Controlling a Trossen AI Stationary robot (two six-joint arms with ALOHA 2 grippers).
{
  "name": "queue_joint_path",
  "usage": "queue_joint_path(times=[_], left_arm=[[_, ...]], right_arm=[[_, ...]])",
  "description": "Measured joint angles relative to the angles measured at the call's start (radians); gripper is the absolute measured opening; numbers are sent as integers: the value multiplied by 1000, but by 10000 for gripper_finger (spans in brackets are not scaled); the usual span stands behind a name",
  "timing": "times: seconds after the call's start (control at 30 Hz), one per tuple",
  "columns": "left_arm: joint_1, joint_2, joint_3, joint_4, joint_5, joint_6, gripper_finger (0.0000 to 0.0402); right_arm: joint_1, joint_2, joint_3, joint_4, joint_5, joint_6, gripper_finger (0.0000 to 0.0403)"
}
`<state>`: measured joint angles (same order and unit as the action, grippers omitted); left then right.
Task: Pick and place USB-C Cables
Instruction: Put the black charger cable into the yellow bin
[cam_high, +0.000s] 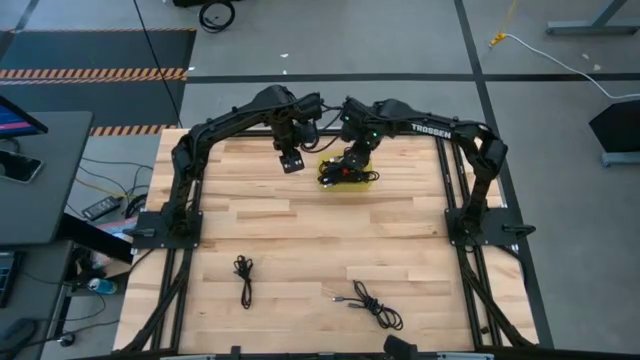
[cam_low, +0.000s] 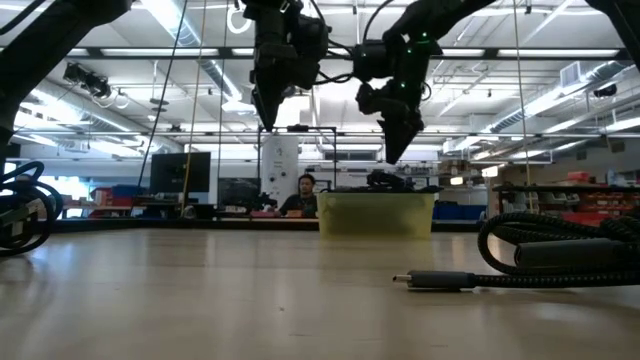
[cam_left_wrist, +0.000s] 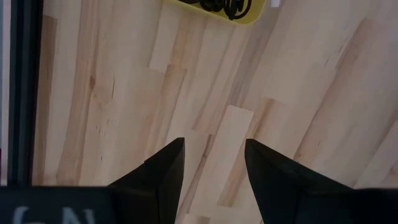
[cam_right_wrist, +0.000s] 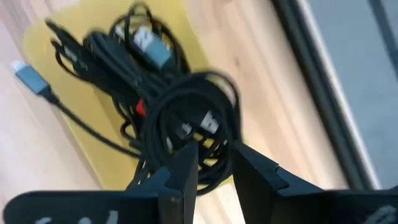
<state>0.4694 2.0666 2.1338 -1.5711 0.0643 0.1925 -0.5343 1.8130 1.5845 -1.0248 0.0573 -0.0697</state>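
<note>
Cables (cam_high: 347, 172) sit heaped in the yellow tray (cam_high: 372, 184) at the upper middle of the high view, a tangle of thin black cords with a red band or two showing among them. My right fingers (cam_high: 352, 160) hang just above that heap; in the right wrist view a round coil (cam_right_wrist: 193, 118) lies on top of the pile straight ahead of the two tips, which stand a narrow gap apart with nothing between them. A loose end with a pale blue plug (cam_right_wrist: 30, 76) trails off the tray onto the worktop (cam_high: 300, 230) at the left edge of that view.

My left fingers (cam_high: 291, 160) hover just left of the tray in the high view, raised off the wood. The left wrist view shows them spread apart over bare planks, empty, with the tray's corner (cam_left_wrist: 249, 14) at the top of the frame.

Two more cables lie well apart from the tray toward the bottom of the high view: a small stretched bundle (cam_high: 244, 277) at lower left and a looser coil (cam_high: 375, 303) at lower middle. In the low view the second one (cam_low: 560, 255) fills the right foreground, its plug (cam_low: 432, 282) pointing left along the wood, and both arms come down from the top of the frame over the tray (cam_low: 377, 213). Beyond the worktop a person (cam_low: 303, 195) sits in the room behind
</note>
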Motion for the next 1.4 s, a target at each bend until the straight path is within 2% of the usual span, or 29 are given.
queue_joint_path(times=[0.23,0.47,0.63,0.9,1.0,1.17,1.4], left_arm=[[0,0,0,0,0,-6,176],[5,0,0,0,0,-6,176],[5,0,0,0,0,-26,176],[-21,-1,0,0,14,-130,176],[-57,-2,0,0,51,-192,176],[-151,-4,0,0,55,-312,176],[-336,-4,0,0,2,-539,176]], right_arm=[[10,-5,-25,-27,9,18,103],[-5,-98,-25,-249,156,34,103],[-66,-239,-25,-458,296,138,103],[-122,-561,-25,-527,317,307,103],[-131,-667,-25,-524,317,351,103],[-131,-800,-25,-516,317,378,103],[-130,-885,-25,-514,316,351,102]])
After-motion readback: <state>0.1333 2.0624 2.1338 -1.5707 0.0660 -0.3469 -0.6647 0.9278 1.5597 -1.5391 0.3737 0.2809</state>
